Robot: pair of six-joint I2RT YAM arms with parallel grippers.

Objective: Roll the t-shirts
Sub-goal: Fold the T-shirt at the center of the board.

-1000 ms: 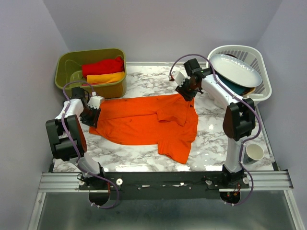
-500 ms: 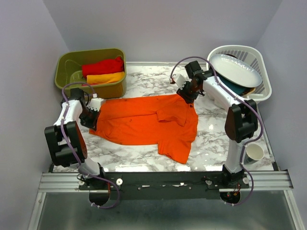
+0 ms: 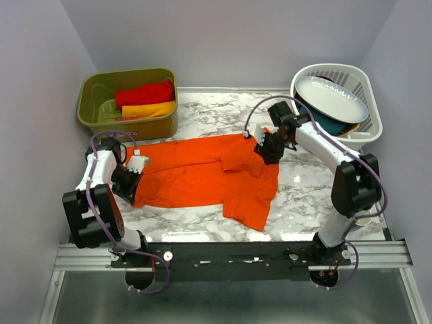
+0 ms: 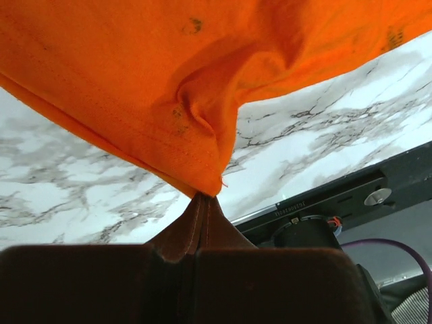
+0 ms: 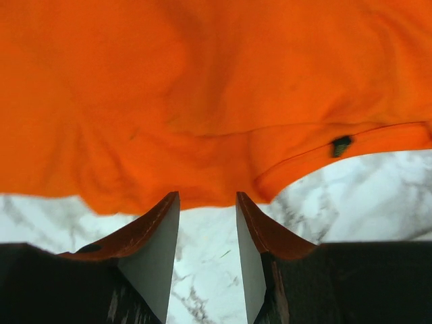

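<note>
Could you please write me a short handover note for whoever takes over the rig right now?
Left tool: shut on the left edge of the orange t-shirt.
Right tool: open, jaws at the shirt's far right edge, not gripping.
The orange t-shirt lies spread on the marble table, unrolled.
In the olive bin: red t-shirt and yellow-orange t-shirt.
Done: shirt laid out, no roll started.
Left: grip with the right tool, roll it, then likely the two in the bin.

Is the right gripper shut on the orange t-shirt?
No, the right gripper stands open with a clear gap, and the orange t-shirt lies just beyond its tips.
</note>
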